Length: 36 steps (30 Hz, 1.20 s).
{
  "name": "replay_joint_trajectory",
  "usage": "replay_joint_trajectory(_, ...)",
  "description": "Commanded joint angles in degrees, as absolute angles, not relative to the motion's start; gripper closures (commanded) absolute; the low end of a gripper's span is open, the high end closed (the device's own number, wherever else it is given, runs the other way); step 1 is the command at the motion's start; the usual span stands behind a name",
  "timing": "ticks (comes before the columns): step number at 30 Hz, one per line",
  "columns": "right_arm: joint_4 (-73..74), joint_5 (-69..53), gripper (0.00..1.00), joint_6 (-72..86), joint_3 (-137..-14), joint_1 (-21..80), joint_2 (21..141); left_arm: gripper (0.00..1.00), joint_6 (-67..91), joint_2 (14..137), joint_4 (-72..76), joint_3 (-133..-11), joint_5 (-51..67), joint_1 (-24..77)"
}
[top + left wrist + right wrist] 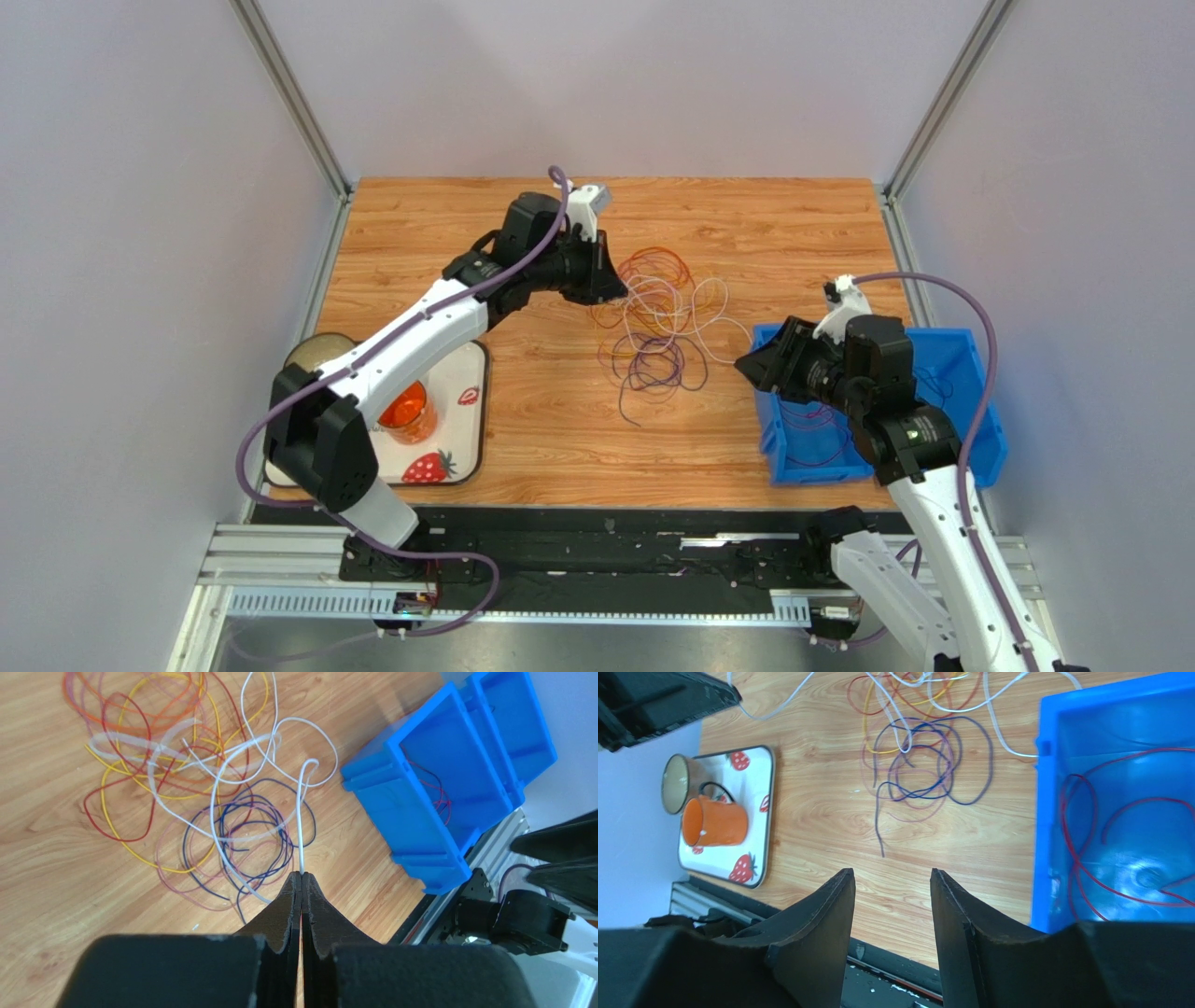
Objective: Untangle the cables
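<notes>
The left claw (302,876) is pinched shut on a white cable (300,812), which runs straight out from its tips and curves back into the heap. The right claw (891,882) stands partly open with nothing between its fingers, hanging by the left wall of the blue bin (1046,777). The cables (657,325), a loose tangle of orange, red, yellow, white and purple loops, lie on the desk (561,448) between the two arms. A few red loops (1113,829) lie inside the bin.
</notes>
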<state>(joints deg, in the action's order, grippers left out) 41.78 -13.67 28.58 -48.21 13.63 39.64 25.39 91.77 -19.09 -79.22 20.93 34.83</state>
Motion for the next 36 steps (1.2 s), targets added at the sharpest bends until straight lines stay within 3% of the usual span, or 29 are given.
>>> replay_joint_trajectory(1,28.4,-20.3,0.52,31.4,-44.8,15.3,42.0,1.00,23.4,84.4,-18.5,-81.6,18.5,34.6)
replay_joint_trajectory(9,26.6,-9.4,0.51,28.6,-49.3,26.7,53.3,1.00,21.4,81.6,-21.8,-80.2,16.4,34.7)
replay_joint_trajectory(20,22.0,-5.2,0.44,26.2,-55.1,29.1,64.0,1.00,20.4,75.5,-21.7,-71.9,14.1,34.5)
replay_joint_trajectory(36,17.1,-2.5,0.47,24.7,-61.9,33.8,78.3,1.00,21.0,75.1,-20.6,-70.9,15.1,34.6)
